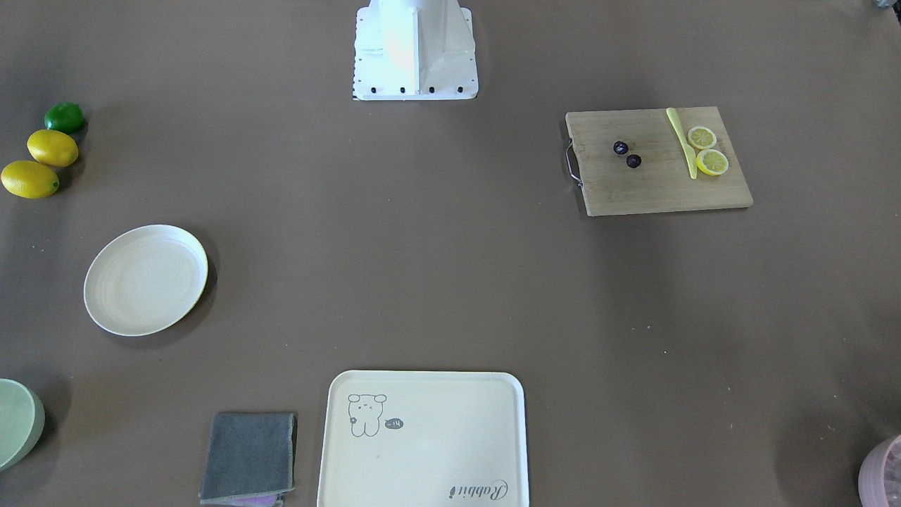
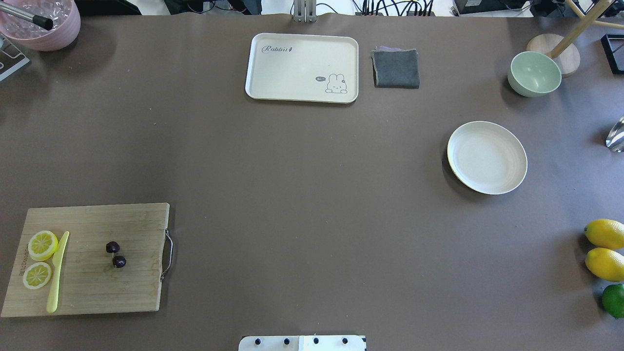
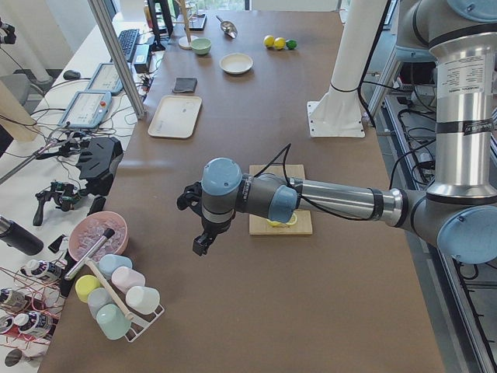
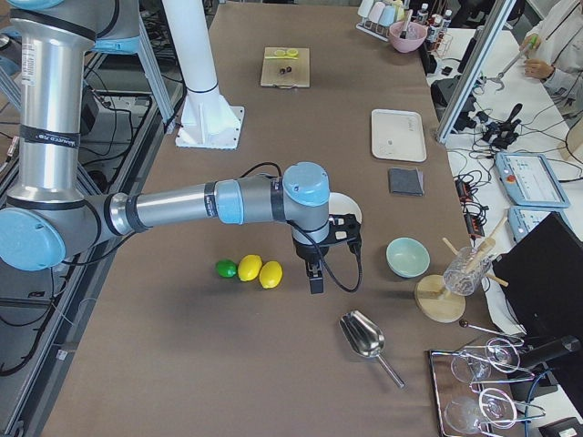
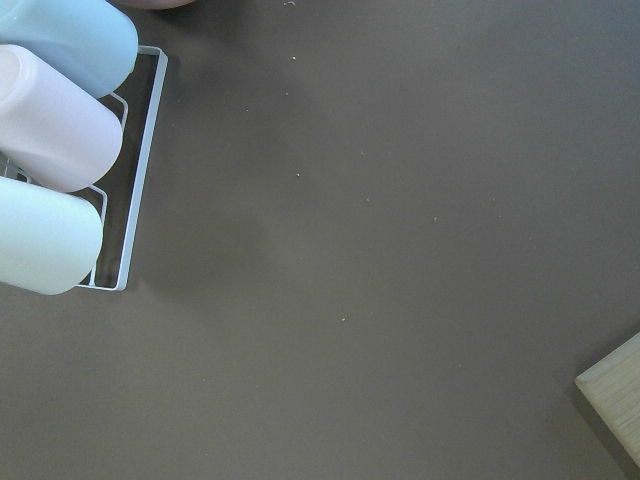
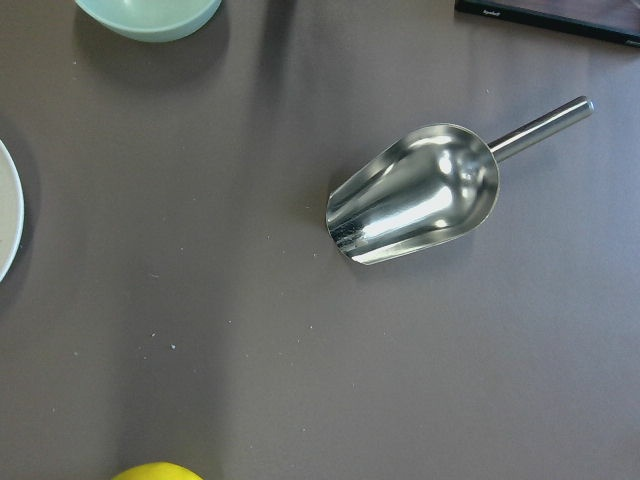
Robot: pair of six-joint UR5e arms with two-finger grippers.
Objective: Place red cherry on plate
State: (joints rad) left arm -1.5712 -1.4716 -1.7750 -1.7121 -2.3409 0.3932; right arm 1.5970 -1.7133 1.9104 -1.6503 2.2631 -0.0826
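The red cherry (image 1: 620, 148) (image 2: 112, 247), a pair of tiny dark balls, lies on a wooden cutting board (image 1: 662, 186) (image 2: 92, 287) beside two lemon slices (image 2: 42, 244) and a yellow-green knife (image 2: 57, 273). The round cream plate (image 1: 146, 279) (image 2: 486, 157) sits empty at the opposite side of the table. Neither gripper shows in the overhead or front views. My left gripper (image 3: 203, 235) hangs over the table end beyond the board, near a cup rack. My right gripper (image 4: 314, 273) hovers beside the plate and the lemons. I cannot tell whether either is open or shut.
A cream tray (image 2: 302, 67) and a grey cloth (image 2: 396, 68) lie at the far edge. A green bowl (image 2: 534, 73), a metal scoop (image 6: 415, 195), two lemons (image 2: 604, 248) and a lime (image 2: 614, 300) are near the plate. A cup rack (image 5: 60, 150) and a pink bowl (image 2: 41, 24) are at the left end.
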